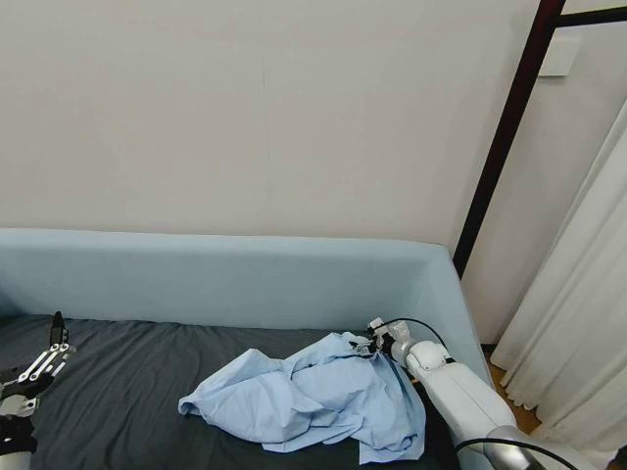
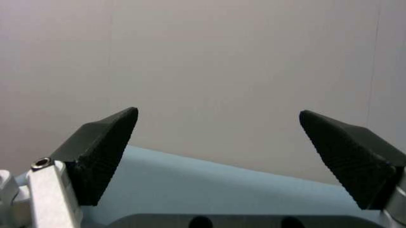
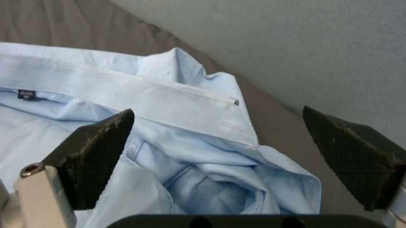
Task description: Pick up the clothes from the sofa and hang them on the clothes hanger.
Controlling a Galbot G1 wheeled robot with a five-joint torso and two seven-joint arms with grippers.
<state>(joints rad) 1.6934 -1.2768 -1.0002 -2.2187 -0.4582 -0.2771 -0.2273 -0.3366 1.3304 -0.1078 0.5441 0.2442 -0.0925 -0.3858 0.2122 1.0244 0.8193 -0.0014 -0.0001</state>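
Pale blue shirt (image 1: 313, 397), crumpled on sofa (image 1: 245, 279): light, limp; likely best pinched at collar (image 3: 180, 95). Right gripper (image 3: 217, 111) over it, jaws wide; left gripper (image 1: 39, 362) aside, jaws apart.

Head camera overlooks sofa (image 1: 245, 279) and shirt (image 1: 313, 397); right wrist camera views the shirt closely, left wrist camera faces the wall (image 2: 222, 71).

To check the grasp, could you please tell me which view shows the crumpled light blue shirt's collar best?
The right wrist view: the collar lies close ahead of the open right gripper. The head view shows the whole shirt crumpled on the dark sofa seat, collar indistinct. The left wrist view faces the wall.
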